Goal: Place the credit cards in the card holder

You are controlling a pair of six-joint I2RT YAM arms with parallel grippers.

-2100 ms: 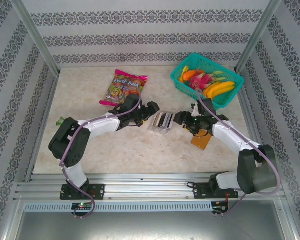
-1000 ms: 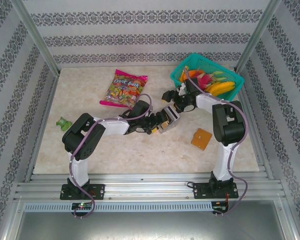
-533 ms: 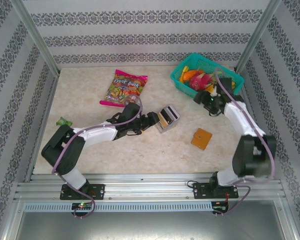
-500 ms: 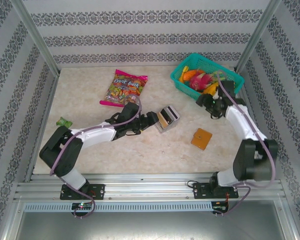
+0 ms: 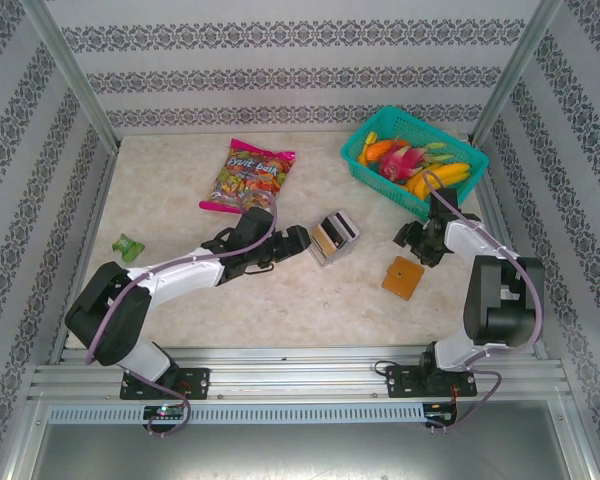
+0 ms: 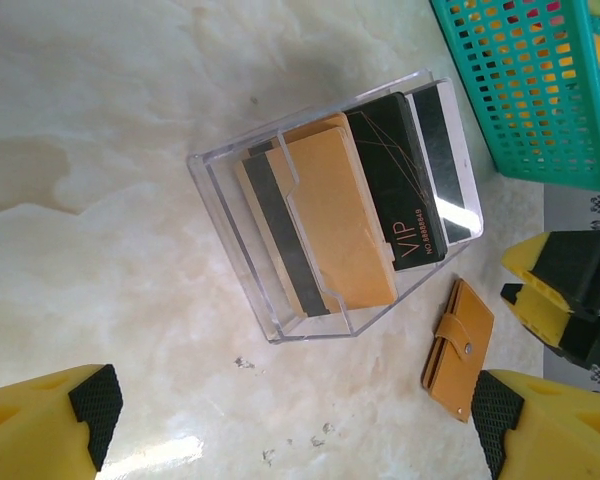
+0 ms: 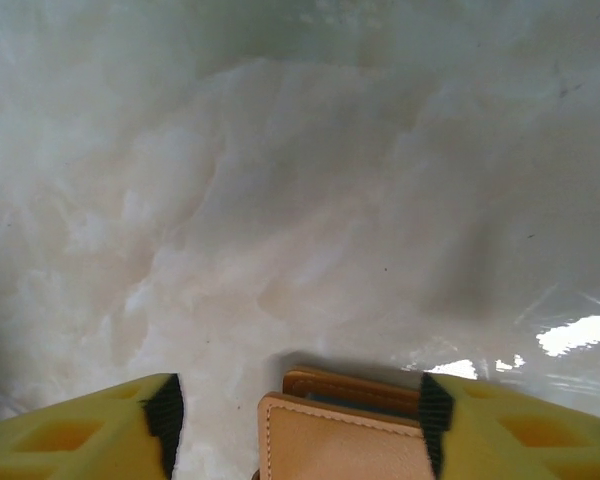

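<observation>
Left end effector (image 5: 298,238) released, fingers wide apart, hovering just left of the clear tray (image 6: 220,200), nothing held. Credit cards (image 6: 360,215) all sit in the tray slots: tan, black VIP, grey-silver. Card holder (image 5: 403,278) folded shut, flat on the tabletop (image 5: 180,290), right of the tray and nearer the arm bases. Right end effector (image 5: 410,240) closing, low over the holder; holder edge shows between its fingers, no contact visible. Teal fruit basket (image 5: 375,180) at far right
</observation>
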